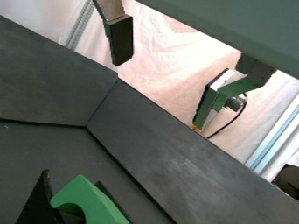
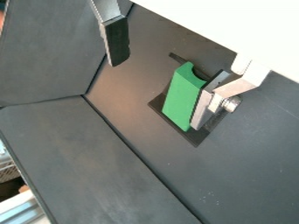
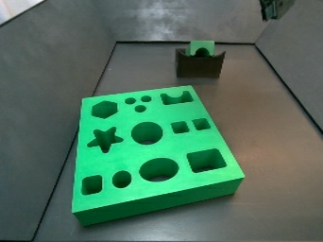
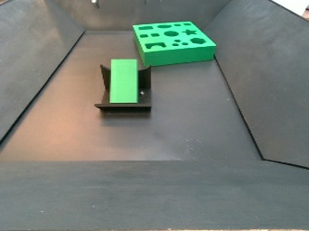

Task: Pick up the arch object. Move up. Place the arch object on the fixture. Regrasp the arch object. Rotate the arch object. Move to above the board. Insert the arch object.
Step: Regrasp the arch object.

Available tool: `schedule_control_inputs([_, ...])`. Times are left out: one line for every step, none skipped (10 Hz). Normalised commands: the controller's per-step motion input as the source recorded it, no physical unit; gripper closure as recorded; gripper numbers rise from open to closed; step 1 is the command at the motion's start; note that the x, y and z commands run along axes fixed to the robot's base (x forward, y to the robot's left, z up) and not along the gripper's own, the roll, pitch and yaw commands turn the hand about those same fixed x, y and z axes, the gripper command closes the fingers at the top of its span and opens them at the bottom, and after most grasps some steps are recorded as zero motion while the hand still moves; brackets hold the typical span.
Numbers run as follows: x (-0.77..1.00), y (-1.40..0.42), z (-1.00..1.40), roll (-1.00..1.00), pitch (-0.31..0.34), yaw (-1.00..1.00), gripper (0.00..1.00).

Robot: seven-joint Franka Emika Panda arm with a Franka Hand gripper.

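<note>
The gripper hangs high above the dark floor, its fingers spread wide with nothing between them. The arch object rests on the fixture, apart from the gripper. Dark walls slope around. The board lies flat, well apart from the fixture.

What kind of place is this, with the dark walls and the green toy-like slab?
Probably a robot test cell. A dark walled floor holds only a green board with shaped holes and a green arch object resting on a dark fixture. The open gripper hangs empty above.
</note>
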Motion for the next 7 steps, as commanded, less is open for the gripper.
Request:
schedule_control_inputs([0.04,0.07,-1.00,0.18,0.025,0.17,0.00])
schedule_control_inputs([0.05,0.06,-1.00,0.16,-0.008,0.15,0.00])
schedule_control_inputs([0.06,0.05,-1.00,0.14,-0.029,0.13,0.00])
schedule_control_inputs([0.07,0.05,-1.00,0.11,-0.040,0.11,0.00])
schedule_control_inputs([0.09,0.05,-1.00,0.09,-0.055,0.09,0.00])
schedule_control_inputs([0.09,0.04,-1.00,0.08,-0.064,0.07,0.00])
schedule_control_inputs([0.10,0.04,-1.00,0.07,-0.072,0.05,0.00])
